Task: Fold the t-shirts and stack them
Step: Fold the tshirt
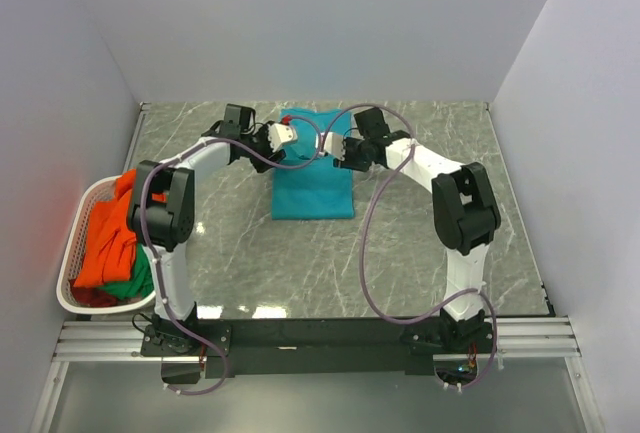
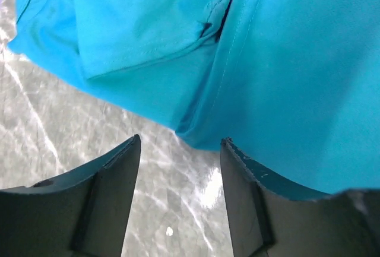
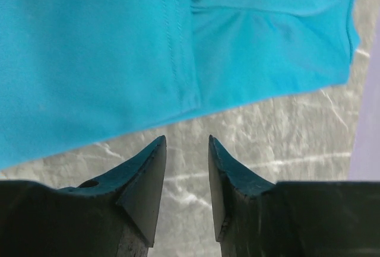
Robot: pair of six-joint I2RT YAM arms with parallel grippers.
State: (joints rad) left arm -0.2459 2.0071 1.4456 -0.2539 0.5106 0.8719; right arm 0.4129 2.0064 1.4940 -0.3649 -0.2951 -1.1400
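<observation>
Teal t-shirt (image 1: 313, 188) was seen laid flat on the table (image 1: 430, 253), folded into a narrow rectangle at the middle of the far edge. Left gripper (image 2: 180, 141) was found open, nothing between the jaws, just off the shirt's left edge. Right gripper (image 3: 186, 139) was also open, gap narrower, nothing held, just off the right edge. Orange t-shirt (image 1: 105, 228) and green t-shirt (image 1: 138, 281) were piled in the basket (image 1: 72, 253) at the left edge.
</observation>
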